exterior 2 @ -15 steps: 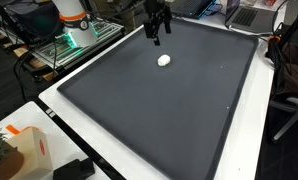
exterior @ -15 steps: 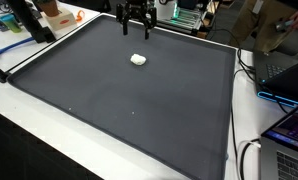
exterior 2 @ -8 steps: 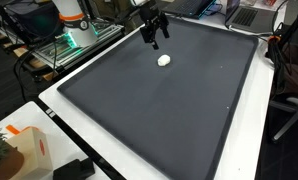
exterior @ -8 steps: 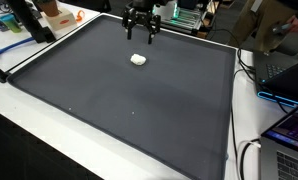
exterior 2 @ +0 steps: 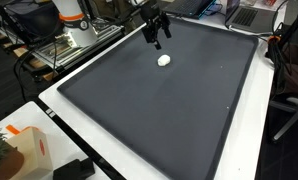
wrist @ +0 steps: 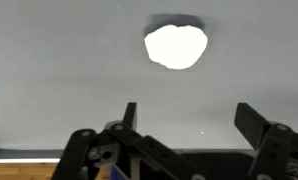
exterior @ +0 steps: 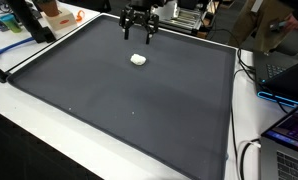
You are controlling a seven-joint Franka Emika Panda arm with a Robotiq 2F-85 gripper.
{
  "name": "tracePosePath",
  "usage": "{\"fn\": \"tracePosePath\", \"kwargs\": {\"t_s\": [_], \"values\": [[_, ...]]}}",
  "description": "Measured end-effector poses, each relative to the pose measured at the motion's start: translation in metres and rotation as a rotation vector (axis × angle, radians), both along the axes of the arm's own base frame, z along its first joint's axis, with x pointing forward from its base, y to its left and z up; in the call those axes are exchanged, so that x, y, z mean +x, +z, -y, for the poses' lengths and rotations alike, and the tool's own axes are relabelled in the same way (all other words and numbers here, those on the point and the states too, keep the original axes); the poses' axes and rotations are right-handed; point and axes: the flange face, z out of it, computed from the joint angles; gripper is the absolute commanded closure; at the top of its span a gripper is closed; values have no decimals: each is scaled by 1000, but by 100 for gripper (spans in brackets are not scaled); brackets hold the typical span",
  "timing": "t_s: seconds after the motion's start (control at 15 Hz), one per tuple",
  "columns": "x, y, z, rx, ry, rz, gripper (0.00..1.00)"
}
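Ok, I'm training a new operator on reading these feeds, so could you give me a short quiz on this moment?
1. True or false: the gripper is clamped on the white lump.
2. What does the white lump lie on? A) the dark mat B) a plate C) a bowl
3. Fill in the missing word: in the wrist view, the fingers stand apart with nothing between them, so the gripper is ____.

Key: 1 false, the lump lies apart from the gripper; 2 A; 3 open.
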Motion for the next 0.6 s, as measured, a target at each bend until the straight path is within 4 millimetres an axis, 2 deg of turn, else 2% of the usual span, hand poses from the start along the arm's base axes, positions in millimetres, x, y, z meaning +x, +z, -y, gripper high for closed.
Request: {"fn": "tracePosePath", "kwargs": {"t_s": [0.4, 0.6], "values": [[-7, -15, -18, -9, 76, 146, 0], [-12, -36, -20, -14, 113, 152, 0]]}}
